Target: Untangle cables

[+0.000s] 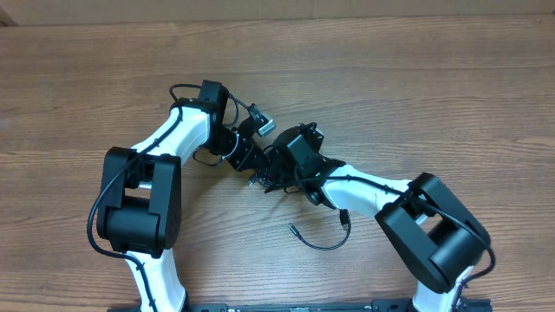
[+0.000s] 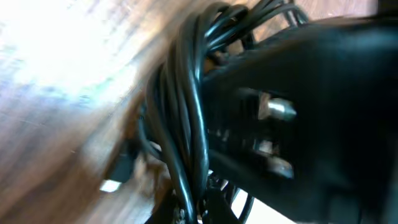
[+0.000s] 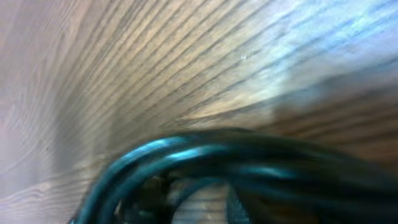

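The cables are thin black cords bunched in a tangle (image 1: 260,176) at the table's middle, between my two grippers. My left gripper (image 1: 246,156) is at the tangle's upper left. In the left wrist view a bundle of cables (image 2: 181,124) runs down into its jaws, which look shut on it. My right gripper (image 1: 274,170) presses in from the right. The right wrist view shows mostly the wooden table, with blurred cable loops (image 3: 236,155) very close along the bottom and the fingers hidden. A silver-tipped plug (image 1: 263,121) sticks out at the tangle's lower left. One separate cable (image 1: 319,245) lies curved nearer the front.
The right arm's black body (image 2: 311,106) fills the right of the left wrist view, close to the left gripper. A small silver plug end (image 2: 111,185) lies on the wooden table (image 1: 416,95). Both arm bases stand at the front edge.
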Controlling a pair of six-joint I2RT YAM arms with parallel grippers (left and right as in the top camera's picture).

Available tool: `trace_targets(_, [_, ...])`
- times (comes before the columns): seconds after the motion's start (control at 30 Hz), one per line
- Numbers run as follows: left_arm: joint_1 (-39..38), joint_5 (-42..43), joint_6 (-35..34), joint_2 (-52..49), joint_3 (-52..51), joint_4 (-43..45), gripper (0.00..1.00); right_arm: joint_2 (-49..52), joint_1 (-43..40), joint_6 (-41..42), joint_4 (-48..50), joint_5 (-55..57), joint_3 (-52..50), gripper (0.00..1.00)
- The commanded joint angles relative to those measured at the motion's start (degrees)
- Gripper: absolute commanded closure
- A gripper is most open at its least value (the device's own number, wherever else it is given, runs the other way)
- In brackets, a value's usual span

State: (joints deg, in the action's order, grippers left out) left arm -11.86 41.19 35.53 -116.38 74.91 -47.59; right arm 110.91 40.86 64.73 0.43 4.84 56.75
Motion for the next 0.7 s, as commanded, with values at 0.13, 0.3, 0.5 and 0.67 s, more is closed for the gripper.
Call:
trace_targets(0.13, [-4.66, 6.71, 0.26, -0.52, -2.56, -2.8, 0.96, 0.59, -1.14, -6.34, 0.61, -6.14, 2.03, 0.96])
trace_targets(0.3, [-4.66, 2.19, -3.96, -0.52, -2.56, -0.92, 0.96, -6.36, -4.92, -10.21, -5.57, -10.95, 2.03, 0.96])
trace_targets(0.5, [-4.66, 0.48, -6.05, -0.52, -2.56, 0.94, 0.96, -11.69, -8.2, -14.27, -12.94, -19.17, 2.03, 0.96])
trace_targets(0.67, [-4.66, 0.2, -6.03, -0.52, -2.54, 0.98, 0.96, -14.12, -11.91, -18.53, -17.97, -29.4, 2.03, 0.96])
